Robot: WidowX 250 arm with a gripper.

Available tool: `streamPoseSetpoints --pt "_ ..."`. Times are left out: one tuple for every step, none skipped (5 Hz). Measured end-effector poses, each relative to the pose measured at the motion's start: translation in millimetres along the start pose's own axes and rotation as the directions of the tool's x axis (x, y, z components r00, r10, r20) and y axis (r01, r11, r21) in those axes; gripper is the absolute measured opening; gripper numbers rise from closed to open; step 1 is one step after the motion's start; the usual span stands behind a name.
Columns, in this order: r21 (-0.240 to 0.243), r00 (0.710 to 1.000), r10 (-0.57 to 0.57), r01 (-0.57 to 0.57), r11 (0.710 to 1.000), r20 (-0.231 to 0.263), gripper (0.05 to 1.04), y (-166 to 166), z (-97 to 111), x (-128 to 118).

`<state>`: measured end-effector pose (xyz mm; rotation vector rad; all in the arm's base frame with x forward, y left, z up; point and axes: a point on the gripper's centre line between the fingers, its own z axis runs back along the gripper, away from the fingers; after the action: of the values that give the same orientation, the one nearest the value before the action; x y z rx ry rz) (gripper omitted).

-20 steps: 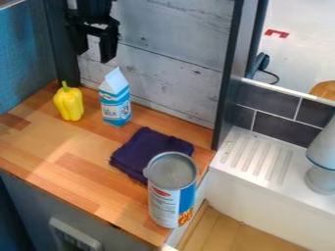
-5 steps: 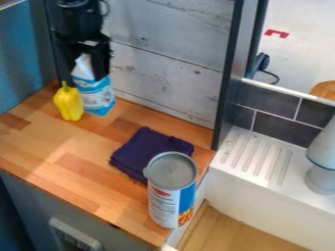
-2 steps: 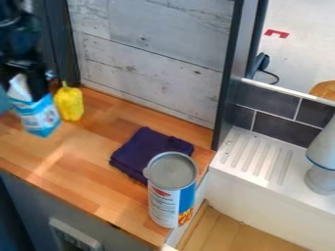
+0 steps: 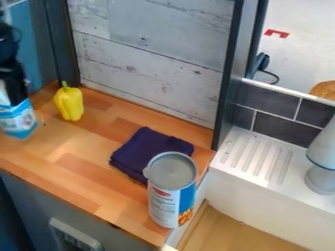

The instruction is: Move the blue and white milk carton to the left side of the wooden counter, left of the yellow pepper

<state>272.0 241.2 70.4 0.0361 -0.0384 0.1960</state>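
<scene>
Gripper (image 4: 11, 98): black, at the left edge of the view, coming down over the far left part of the table (image 4: 68, 147).
Jaws: pinching the upper part of the milk carton (image 4: 19, 120).
Milk carton: hanging down from between the jaws, its lower part showing below them; whether its base touches the table, I cannot tell.
Carton's look: smooth, flat-sided and box-shaped, with straight edges; light blue with a white band and small printing around the middle, leaning slightly, white near the jaws.
Yellow pepper (image 4: 69, 104): just right of the jaws and near the carton, apart from both; glossy, with rounded lobes and a short green stem pointing up.
Folded cloth (image 4: 147, 149): well to the right of the jaws and nearer the camera; dark purple, soft and matte, folded into a thick, roughly square pad with uneven edges.
Canister (image 4: 171, 191): farthest from the jaws of the things on the table, upright at its near right corner, in front of the cloth; a cylinder with a round grey top, a rim with a small tab, and a white, blue and orange side.
Table: butcher-block wood in light and reddish-brown strips, running under and to the right of the jaws.
Plank wall (image 4: 150, 59): right of the jaws, behind the table; whitewashed boards with knots and grain.
Ledge (image 4: 252, 157): far right of the jaws, beyond a dark post (image 4: 231, 73); smooth, white, with parallel grooves.
</scene>
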Motion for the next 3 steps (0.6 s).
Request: streamPoseSetpoints --pt "0.010 1.000 0.005 -0.005 1.000 -0.009 0.830 9.0 -11.3 -4.8" --pt "0.014 1.000 0.002 -0.002 1.000 -0.005 0.830 7.1 -17.9 -7.0" --pt "0.018 1.000 0.002 -0.002 1.000 0.003 0.885 6.5 -20.5 -6.8"
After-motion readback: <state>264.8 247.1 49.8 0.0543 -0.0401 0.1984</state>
